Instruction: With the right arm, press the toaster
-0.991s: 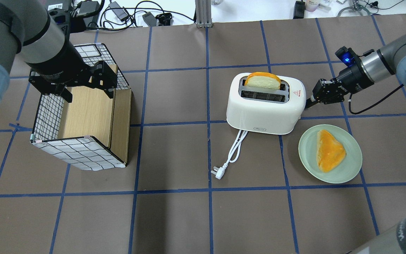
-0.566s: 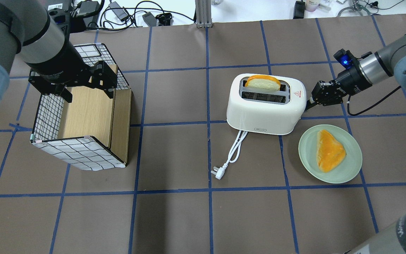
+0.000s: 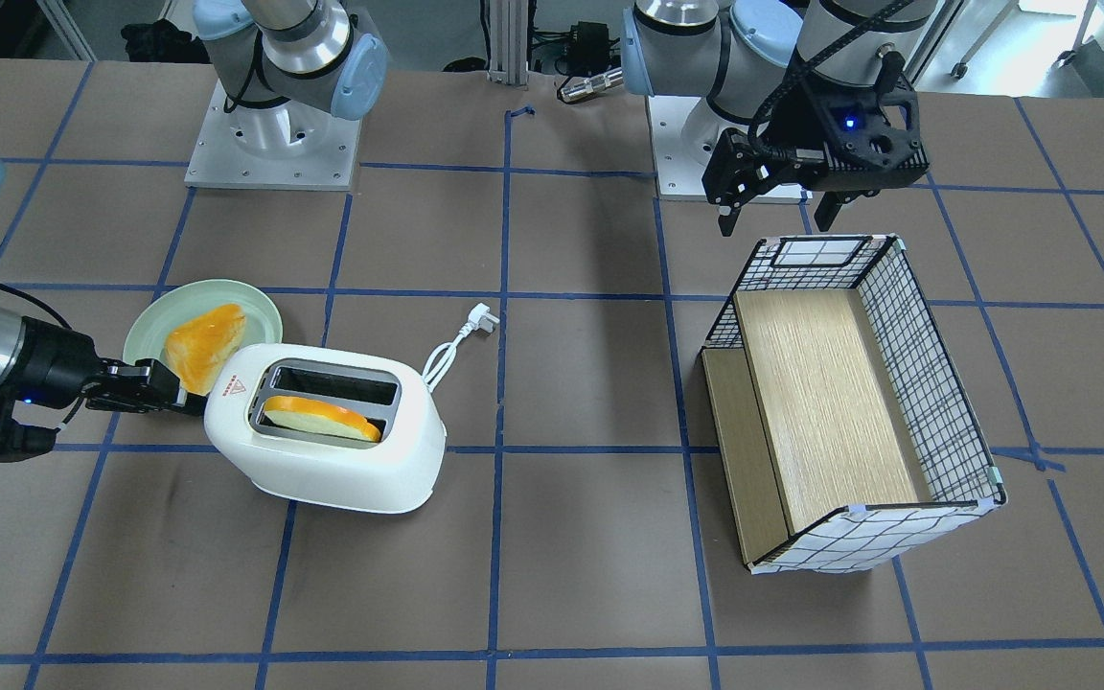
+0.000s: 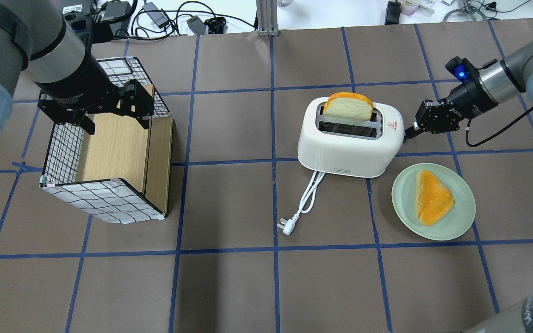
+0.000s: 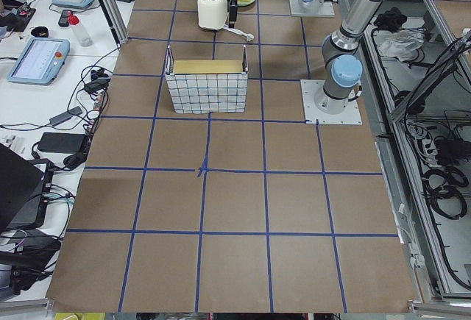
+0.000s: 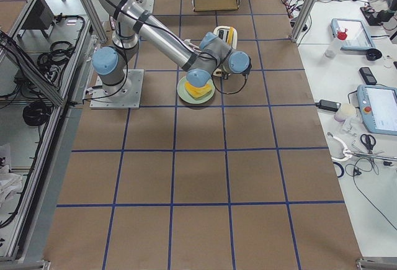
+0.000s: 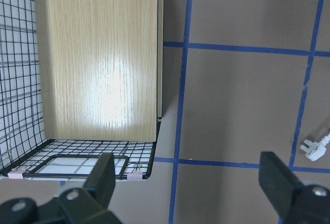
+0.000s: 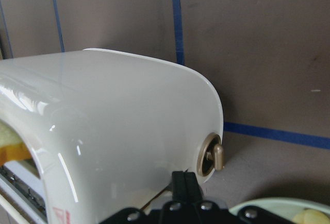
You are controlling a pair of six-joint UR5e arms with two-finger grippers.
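**Overhead view, with wrist-camera detail.** The toaster (image 4: 347, 143) is standing on the brown, blue-taped table (image 4: 229, 203), right of centre, with its long axis running along the 9-to-3 o'clock line. A bread slice (image 4: 347, 106) is standing proud of the far slot. The right gripper (image 4: 408, 134) is reaching in from 3 o'clock of the toaster. Its fingers (image 8: 184, 180) are pressing together with nothing between them. The tips are sitting right at the toaster's end wall, just at 7 o'clock of a small round knob (image 8: 212, 157) in the wrist view, and actual contact cannot be told. A white cord (image 4: 310, 192) is trailing from the near side toward 7 o'clock, ending in a plug (image 4: 285, 227). A green plate (image 4: 461, 218) is lying at 5 o'clock of the toaster, carrying a second slice (image 4: 433, 196). Well apart at 9 o'clock, the left gripper (image 3: 775, 216) is hanging over the near rim of a wire basket (image 4: 104, 201), its fingers spread wide and holding nothing.
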